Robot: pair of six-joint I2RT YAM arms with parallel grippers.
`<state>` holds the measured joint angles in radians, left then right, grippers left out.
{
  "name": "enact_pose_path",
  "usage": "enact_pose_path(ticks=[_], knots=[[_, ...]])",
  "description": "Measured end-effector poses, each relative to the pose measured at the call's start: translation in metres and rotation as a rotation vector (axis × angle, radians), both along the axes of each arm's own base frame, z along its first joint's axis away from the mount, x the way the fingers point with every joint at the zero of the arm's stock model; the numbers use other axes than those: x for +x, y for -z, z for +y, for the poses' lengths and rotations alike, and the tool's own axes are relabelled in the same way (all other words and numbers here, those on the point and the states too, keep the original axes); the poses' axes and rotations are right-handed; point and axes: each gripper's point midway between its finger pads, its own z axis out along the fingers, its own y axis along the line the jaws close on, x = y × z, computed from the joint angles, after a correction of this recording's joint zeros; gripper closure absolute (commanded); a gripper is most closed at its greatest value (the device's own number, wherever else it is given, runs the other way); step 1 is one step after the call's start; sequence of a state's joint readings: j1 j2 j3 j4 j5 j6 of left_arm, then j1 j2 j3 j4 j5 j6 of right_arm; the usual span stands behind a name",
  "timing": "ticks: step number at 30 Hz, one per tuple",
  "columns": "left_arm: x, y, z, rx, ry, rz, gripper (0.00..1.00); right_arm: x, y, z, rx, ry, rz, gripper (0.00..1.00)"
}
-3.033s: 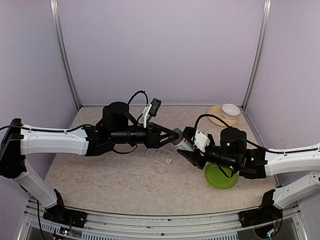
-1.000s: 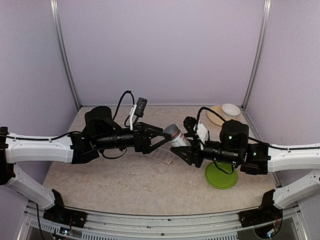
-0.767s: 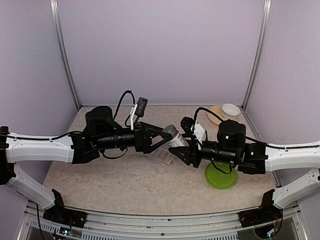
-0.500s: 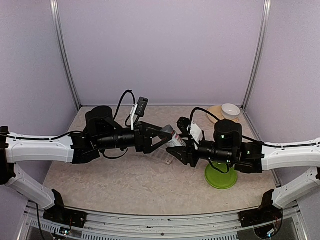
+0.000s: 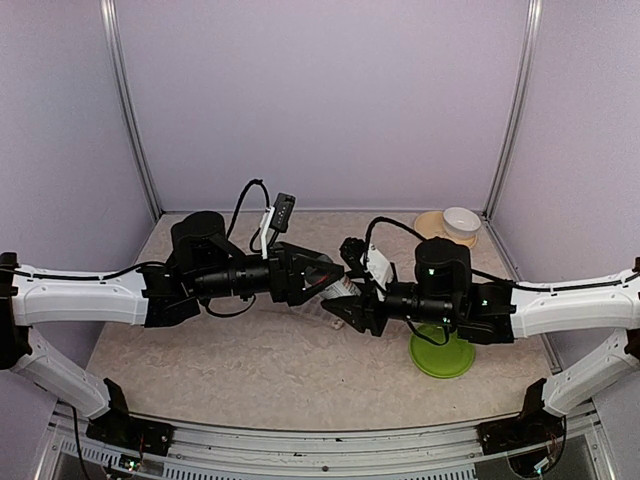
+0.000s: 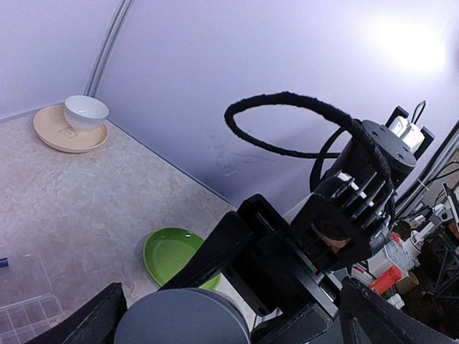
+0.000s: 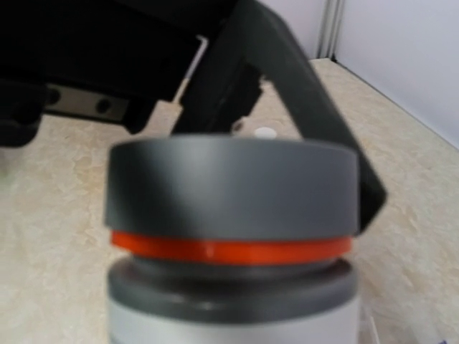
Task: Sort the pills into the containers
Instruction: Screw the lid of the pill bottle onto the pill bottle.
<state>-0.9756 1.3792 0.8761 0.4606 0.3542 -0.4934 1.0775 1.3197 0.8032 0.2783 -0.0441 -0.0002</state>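
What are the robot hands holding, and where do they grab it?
The right gripper holds a pill bottle by its body. The left gripper stands open around the grey cap.

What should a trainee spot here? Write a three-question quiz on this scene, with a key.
1. True or false: the left end effector is clamped shut.
2. What sits on the beige plate at the far right? A) a white bowl B) a red cup C) a spoon
3. Fill in: the right end effector holds a bottle whose cap is ___.
Key: 1 false, its jaws stand open; 2 A; 3 grey.
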Motion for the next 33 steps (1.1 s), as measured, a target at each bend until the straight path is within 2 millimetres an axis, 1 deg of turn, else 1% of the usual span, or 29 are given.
enact_pose_path(ticks=[5,13,16,20,23,29,33], knots=[[-0.001,0.0,0.0,-0.001,0.004,-0.001,0.01,-0.003,0.002,0.004,0.0,-0.024,0.009,0.8],[-0.001,-0.002,0.0,-0.006,0.003,-0.003,0.01,-0.004,0.0,0.004,0.008,-0.033,0.011,0.79],[0.0,-0.008,0.004,-0.018,-0.007,-0.011,0.01,-0.004,-0.007,0.001,0.019,-0.022,0.0,0.79],[0.002,-0.017,0.01,-0.038,-0.028,-0.017,0.01,-0.003,-0.023,-0.006,0.05,0.004,-0.027,0.79],[0.004,-0.019,0.012,-0.045,-0.035,-0.009,0.01,0.0,-0.029,-0.01,0.06,0.026,-0.038,0.79],[0.003,-0.018,0.012,-0.051,-0.029,0.008,0.01,0.005,-0.026,-0.013,0.048,0.057,-0.042,0.79],[0.001,-0.021,0.011,-0.064,-0.021,0.007,0.01,0.008,-0.02,-0.012,0.03,0.07,-0.037,0.79]])
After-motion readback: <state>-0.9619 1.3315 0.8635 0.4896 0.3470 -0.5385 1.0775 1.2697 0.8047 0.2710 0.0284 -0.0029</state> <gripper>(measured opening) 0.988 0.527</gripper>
